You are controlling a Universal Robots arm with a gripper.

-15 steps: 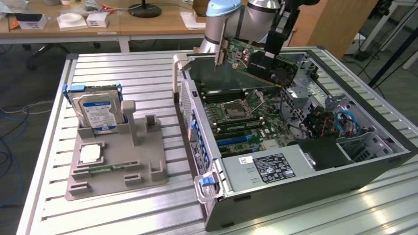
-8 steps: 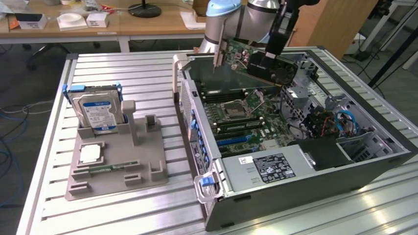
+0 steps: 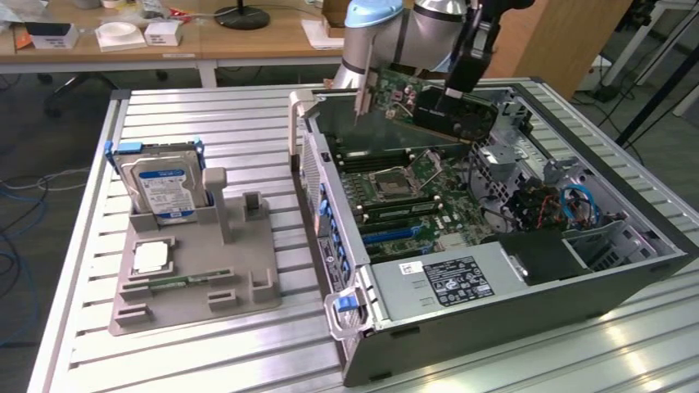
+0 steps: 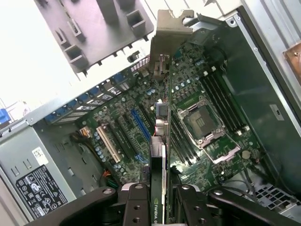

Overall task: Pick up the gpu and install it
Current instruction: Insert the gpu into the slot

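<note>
Enters at the top of the exterior view as a silver-grey arm (image 3: pixel 366 49) with a pale blue joint cap, black wrist section slanting down toward the exterior view's left. Ends in a black gripper (image 3: pixel 446 100) pointed downward, hanging up in the air. Clamped with two black fingers (image 4: pixel 136 206), one on each flat face of the gpu (image 4: pixel 159 155), jaws partly apart and parallel in the wrist view.

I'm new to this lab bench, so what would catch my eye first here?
The tool grips the gpu, held above the motherboard of the open computer case. At the exterior view's left, a blue-labelled hard drive stands upright in a grey holder.
</note>
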